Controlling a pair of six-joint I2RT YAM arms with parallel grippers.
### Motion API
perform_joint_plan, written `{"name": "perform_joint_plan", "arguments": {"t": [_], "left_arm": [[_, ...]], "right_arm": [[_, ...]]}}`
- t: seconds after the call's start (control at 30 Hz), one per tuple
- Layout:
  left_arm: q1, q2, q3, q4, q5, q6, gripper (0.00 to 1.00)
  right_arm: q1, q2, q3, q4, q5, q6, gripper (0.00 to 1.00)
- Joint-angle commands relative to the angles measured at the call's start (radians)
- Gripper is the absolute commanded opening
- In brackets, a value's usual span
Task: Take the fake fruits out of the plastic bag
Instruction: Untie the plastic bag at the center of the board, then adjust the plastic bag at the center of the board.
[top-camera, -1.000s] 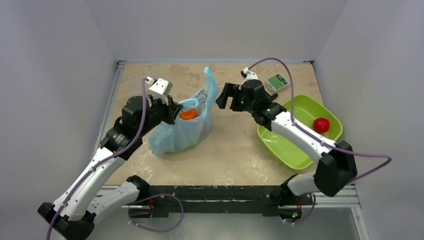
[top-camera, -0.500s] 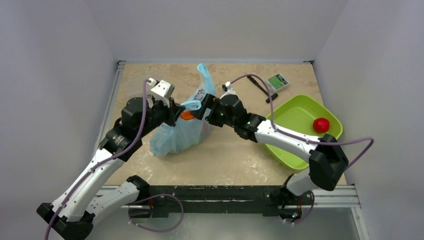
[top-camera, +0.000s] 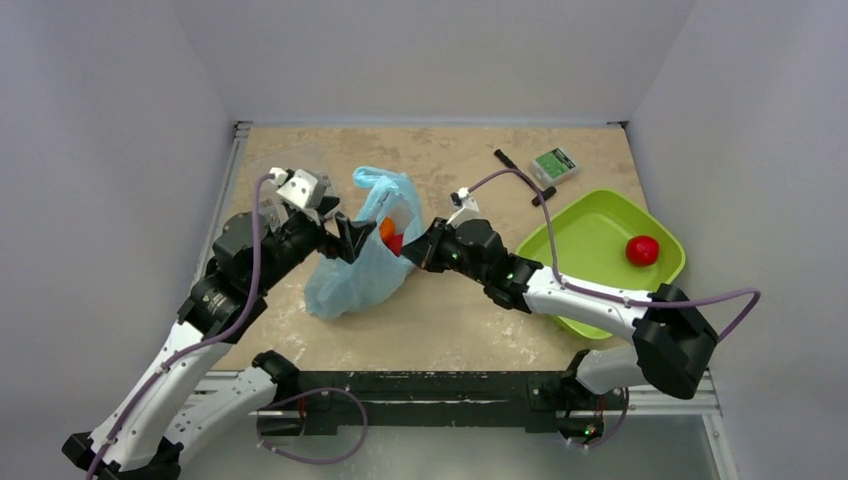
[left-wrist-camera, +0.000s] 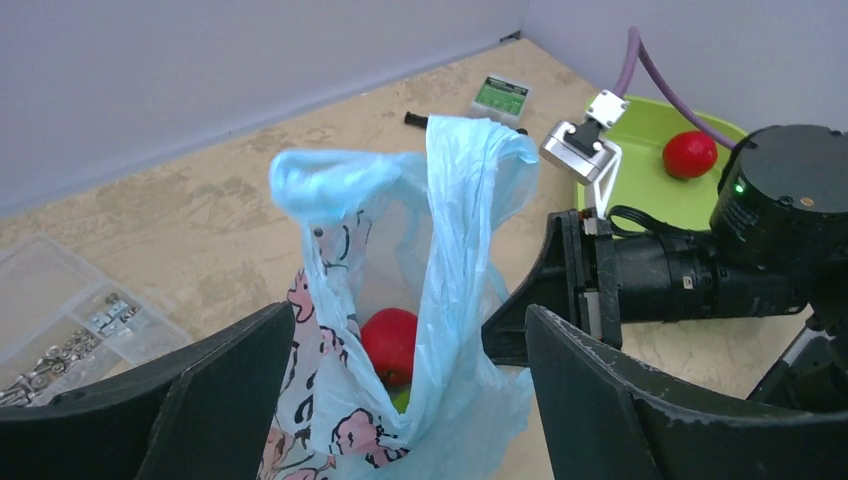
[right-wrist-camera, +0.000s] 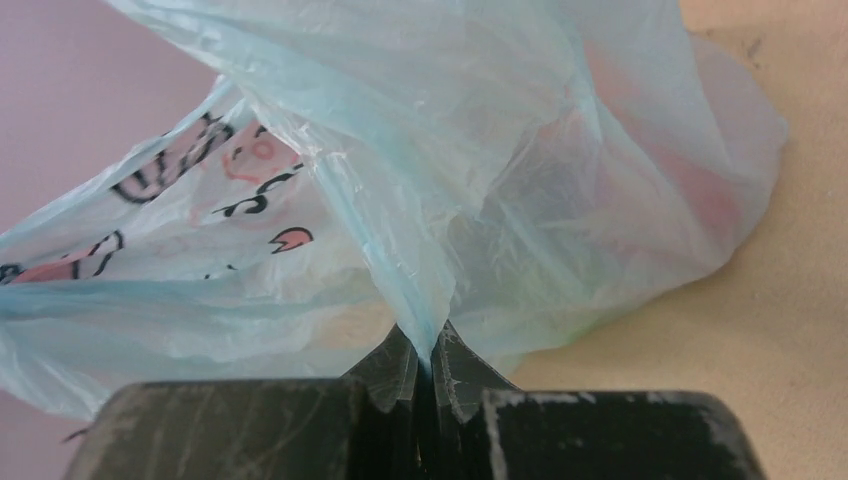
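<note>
The right gripper (right-wrist-camera: 432, 355) is pinched tight on a fold of the light-blue plastic bag (top-camera: 362, 268), with thin film squeezed between its closed jaws. The left gripper (left-wrist-camera: 410, 315) stands wide, its two dark fingers (left-wrist-camera: 640, 420) spread to either side of the bag without visibly touching it.

The bag sits on the table left of centre, handles standing up and mouth open. Inside are a red fruit (left-wrist-camera: 390, 340), a sliver of green fruit (left-wrist-camera: 400, 398) just below it, and, seen from above, an orange fruit (top-camera: 385, 227).

Both arms reach in from the near edge and meet at the bag, one from each side. The table (top-camera: 455, 310) is beige and marbled, enclosed by plain pale walls (top-camera: 430, 60) on three sides.

At the right, a lime-green tray (top-camera: 590, 235) holds another red fruit (top-camera: 642, 249). Toward the far-left corner lies a clear compartment box (left-wrist-camera: 60, 320). Near the far edge are a small clear box with a green label (top-camera: 554, 165) and a black hammer (top-camera: 510, 160).
</note>
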Motion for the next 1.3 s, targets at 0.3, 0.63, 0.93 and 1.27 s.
{"name": "perform_joint_plan", "arguments": {"t": [0.3,0.63,0.93,1.27], "left_arm": [[0.226,0.142,0.236,-0.121,-0.080,-0.174,0.87],[0.338,0.221,0.117,-0.163,0.158,-0.269,0.90],[0.341,0.478,0.148,-0.182,0.527,-0.286,1.00],[0.411,0.495,0.199,-0.172,0.500,-0.291,0.06]], "right_arm": [[-0.001,-0.051,-0.027,0.136,-0.028,-0.128,0.00],[-0.001,-0.046,-0.003,0.107,-0.029,-0.160,0.00],[0.000,-0.023,0.020,0.104,-0.011,-0.169,0.00],[-0.086,-0.028,0.069,0.039,-0.044,-0.211,0.00]]}}
